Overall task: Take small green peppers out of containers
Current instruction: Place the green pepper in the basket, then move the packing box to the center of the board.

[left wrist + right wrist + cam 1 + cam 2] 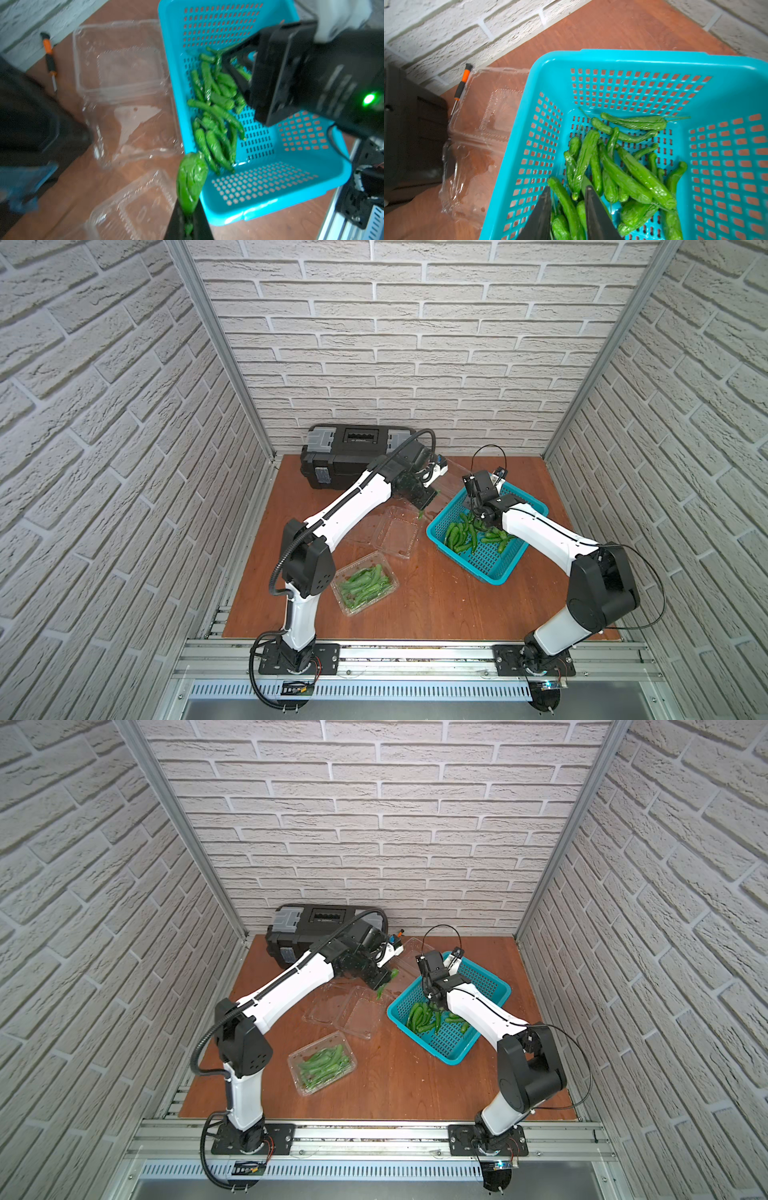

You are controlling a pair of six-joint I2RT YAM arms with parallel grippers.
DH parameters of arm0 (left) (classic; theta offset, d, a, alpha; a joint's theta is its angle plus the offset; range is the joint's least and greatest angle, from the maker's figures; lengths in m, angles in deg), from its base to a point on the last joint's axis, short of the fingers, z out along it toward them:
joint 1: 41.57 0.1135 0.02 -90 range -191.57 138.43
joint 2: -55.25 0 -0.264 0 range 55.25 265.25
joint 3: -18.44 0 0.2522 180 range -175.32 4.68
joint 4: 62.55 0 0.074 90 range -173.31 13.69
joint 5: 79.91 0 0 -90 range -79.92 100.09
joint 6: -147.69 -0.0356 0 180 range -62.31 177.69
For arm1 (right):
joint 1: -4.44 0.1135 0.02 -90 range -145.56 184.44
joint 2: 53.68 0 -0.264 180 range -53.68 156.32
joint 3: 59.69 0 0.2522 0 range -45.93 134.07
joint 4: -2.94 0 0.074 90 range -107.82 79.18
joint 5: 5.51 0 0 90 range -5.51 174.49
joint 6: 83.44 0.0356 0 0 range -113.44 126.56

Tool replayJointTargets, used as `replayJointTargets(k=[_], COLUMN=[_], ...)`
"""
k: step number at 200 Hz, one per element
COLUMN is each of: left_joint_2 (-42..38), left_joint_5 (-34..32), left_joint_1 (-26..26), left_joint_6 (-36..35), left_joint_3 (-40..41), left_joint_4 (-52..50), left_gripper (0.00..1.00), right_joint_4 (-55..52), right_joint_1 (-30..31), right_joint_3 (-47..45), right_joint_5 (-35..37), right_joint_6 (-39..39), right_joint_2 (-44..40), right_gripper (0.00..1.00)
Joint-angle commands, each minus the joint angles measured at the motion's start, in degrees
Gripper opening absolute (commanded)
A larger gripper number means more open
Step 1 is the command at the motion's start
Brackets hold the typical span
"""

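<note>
My left gripper (188, 209) is shut on one small green pepper (191, 178), which hangs over the table beside the teal basket's rim (494, 580); in a top view it dangles below the gripper (424, 508). A heap of small green peppers (623, 172) lies in the basket. My right gripper (568, 190) is down in that heap, open, with peppers lying loosely between its fingers. One clear container (365, 583) near the left arm is full of peppers. An empty container (397, 531) lies open mid-table, and another empty one (483, 128) lies open behind it.
A black toolbox (349, 452) stands at the back left against the brick wall. An orange-handled screwdriver (462, 83) lies by the wall behind the far container. The basket (451, 1042) sits at the right under the right arm. Water wets the table beside the empty containers.
</note>
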Motion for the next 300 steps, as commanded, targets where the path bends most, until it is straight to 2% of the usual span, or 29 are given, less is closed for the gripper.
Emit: replayJointTargets(k=[1, 8, 16, 35, 52, 66, 95, 110, 142, 191, 228, 259, 300], left_joint_2=[3.95, 2.43, -0.19, -8.17, -13.68, -17.30, -21.00, -20.67, -16.97, -11.70, -9.11, -7.51, -8.45], left_joint_5=[2.87, 2.14, 1.63, 1.20, -1.51, -6.35, -23.57, -28.70, -30.90, -37.29, -38.63, -40.72, -40.70], left_joint_1=[-1.19, -0.90, -0.18, 2.73, 6.54, 9.66, 11.71, 11.69, 11.37, 11.06, 10.92, 11.00, 10.75], left_joint_6=[3.36, 4.38, 5.70, 10.29, 15.68, 19.17, 20.90, 21.24, 21.50, 22.98, 23.05, 23.27, 23.84], left_joint_3=[-2.79, -0.86, 3.32, 15.90, 25.79, 32.56, 40.68, 41.91, 40.84, 37.63, 37.74, 38.72, 39.30], left_joint_4=[2.52, 5.57, 10.20, 21.68, 27.39, 28.51, 24.01, 21.65, 19.18, 11.45, 8.80, 8.21, 9.43], left_gripper=[0.58, 0.66, 0.70, 0.73, 0.73, 0.72, 0.71, 0.71, 0.71, 0.71, 0.71, 0.72, 0.72], right_joint_4=[-1.78, -1.90, -2.25, -2.32, 0.22, 3.12, 9.74, 11.70, 11.33, 5.78, 2.22, 2.49, 4.81], right_joint_1=[-2.09, -2.57, -2.96, -3.16, -3.00, -1.91, 3.76, 7.43, 14.61, 23.50, 29.13, 29.93, 29.92], right_joint_3=[-1.54, -1.99, -2.26, -2.38, -2.20, -2.03, -1.09, 0.26, 3.99, 7.93, 8.67, 9.57, 9.16], right_joint_5=[4.93, 5.34, 5.79, 5.71, 0.43, -5.16, -16.26, -21.41, -30.98, -39.25, -34.83, -32.41, -25.52], right_joint_6=[0.27, -0.18, -0.59, -3.19, -8.51, -12.98, -22.01, -26.34, -33.80, -46.33, -52.35, -50.92, -48.71], right_joint_2=[-4.67, -5.50, -6.23, -7.16, -7.09, -6.66, -4.25, -1.77, 4.30, 9.70, 12.46, 13.19, 13.04], right_gripper=[0.30, 0.30, 0.30, 0.30, 0.30, 0.30, 0.31, 0.31, 0.31, 0.32, 0.32, 0.32, 0.32])
